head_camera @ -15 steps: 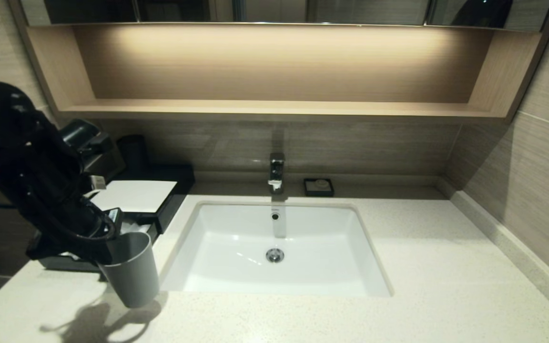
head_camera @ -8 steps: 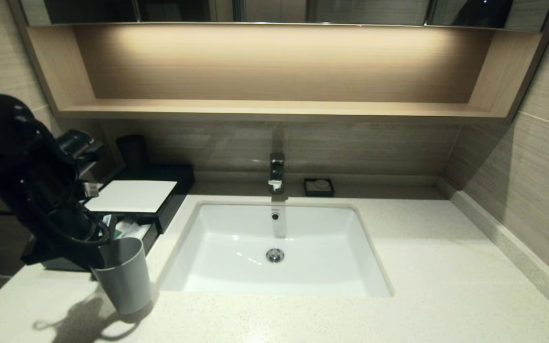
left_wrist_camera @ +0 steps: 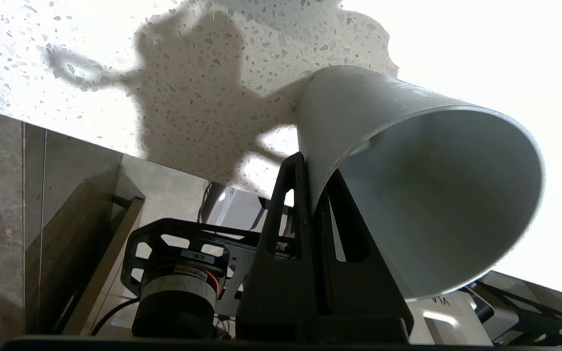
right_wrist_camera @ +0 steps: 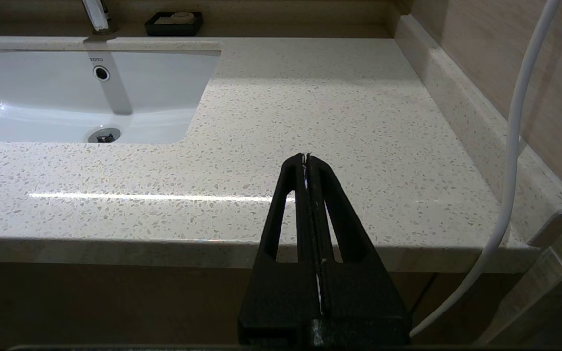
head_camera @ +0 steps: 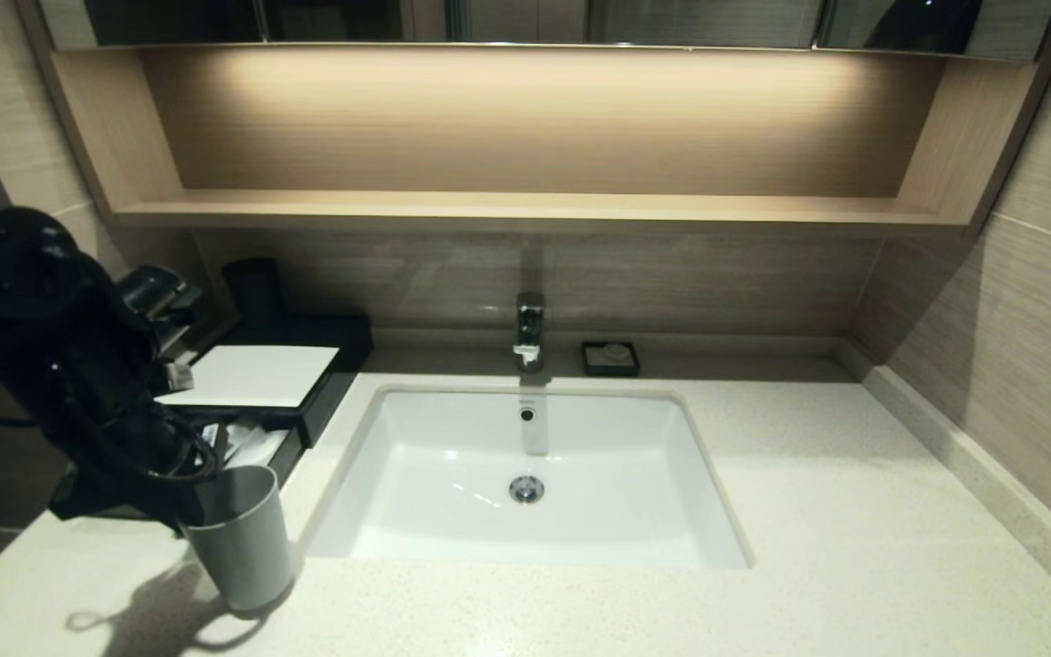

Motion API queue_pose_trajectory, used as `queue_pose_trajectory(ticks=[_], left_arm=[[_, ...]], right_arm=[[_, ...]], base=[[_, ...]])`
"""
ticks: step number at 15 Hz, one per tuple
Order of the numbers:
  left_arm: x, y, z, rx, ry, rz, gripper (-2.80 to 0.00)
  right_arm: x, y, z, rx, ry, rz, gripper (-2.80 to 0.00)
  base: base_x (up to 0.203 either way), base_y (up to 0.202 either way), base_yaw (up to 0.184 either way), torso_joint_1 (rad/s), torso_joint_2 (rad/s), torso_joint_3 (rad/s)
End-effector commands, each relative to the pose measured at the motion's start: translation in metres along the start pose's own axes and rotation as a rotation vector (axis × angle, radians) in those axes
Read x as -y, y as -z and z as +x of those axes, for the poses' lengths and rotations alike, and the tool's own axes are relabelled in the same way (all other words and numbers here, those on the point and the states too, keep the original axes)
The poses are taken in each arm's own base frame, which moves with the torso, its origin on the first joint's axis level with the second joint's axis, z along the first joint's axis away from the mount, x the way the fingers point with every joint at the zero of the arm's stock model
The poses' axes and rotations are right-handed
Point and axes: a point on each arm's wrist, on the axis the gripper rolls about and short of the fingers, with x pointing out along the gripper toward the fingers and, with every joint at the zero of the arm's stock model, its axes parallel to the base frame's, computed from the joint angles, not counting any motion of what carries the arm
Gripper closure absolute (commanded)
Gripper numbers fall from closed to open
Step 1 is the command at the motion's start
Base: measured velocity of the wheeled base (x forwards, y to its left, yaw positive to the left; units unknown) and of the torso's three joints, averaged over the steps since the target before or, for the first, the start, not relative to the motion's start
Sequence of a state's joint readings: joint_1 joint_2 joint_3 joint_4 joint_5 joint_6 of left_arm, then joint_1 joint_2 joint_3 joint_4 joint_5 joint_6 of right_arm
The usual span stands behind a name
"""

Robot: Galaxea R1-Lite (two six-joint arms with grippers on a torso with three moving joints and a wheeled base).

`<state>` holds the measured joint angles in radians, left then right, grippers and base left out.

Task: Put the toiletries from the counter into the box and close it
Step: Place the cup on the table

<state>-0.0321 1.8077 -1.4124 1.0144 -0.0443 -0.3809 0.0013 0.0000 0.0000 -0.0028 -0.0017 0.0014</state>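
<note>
Left gripper (left_wrist_camera: 305, 165) — jaws pinched shut on the rim wall of a grey cup (head_camera: 241, 534), which tilts near the counter's (head_camera: 854, 511) front-left corner, base at or just above the stone. Behind it, the box (head_camera: 256, 374) along the left edge, drawer (head_camera: 252, 445) out with pale items inside. To do well: settle the base flat before letting go, clear of the drawer's path. Right gripper (right_wrist_camera: 308, 163) — closed, empty, parked off the counter's front edge.
</note>
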Motion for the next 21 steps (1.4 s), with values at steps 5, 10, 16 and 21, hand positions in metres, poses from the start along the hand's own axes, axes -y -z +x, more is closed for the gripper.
queue_pose_trajectory(ticks=[5,10,16,21], left_arm=[[-0.003,0.006,0.004,0.020,0.003,-0.001,0.00],[-0.005,0.011,0.007,0.041,0.005,0.001,0.00],[-0.006,0.013,0.010,0.071,0.011,0.000,0.00],[-0.007,0.014,0.015,0.068,0.008,-0.002,0.00]], right_arm=[[0.000,0.000,0.000,-0.001,-0.001,0.000,0.00],[0.000,0.000,0.000,-0.001,0.000,0.000,0.00],[0.000,0.000,0.000,0.000,-0.001,0.000,0.00],[0.000,0.000,0.000,0.000,-0.002,0.000,0.00]], base=[[0.000,0.000,0.000,0.000,0.00,0.000],[0.000,0.000,0.000,0.000,0.00,0.000],[0.000,0.000,0.000,0.000,0.00,0.000],[0.000,0.000,0.000,0.000,0.00,0.000]])
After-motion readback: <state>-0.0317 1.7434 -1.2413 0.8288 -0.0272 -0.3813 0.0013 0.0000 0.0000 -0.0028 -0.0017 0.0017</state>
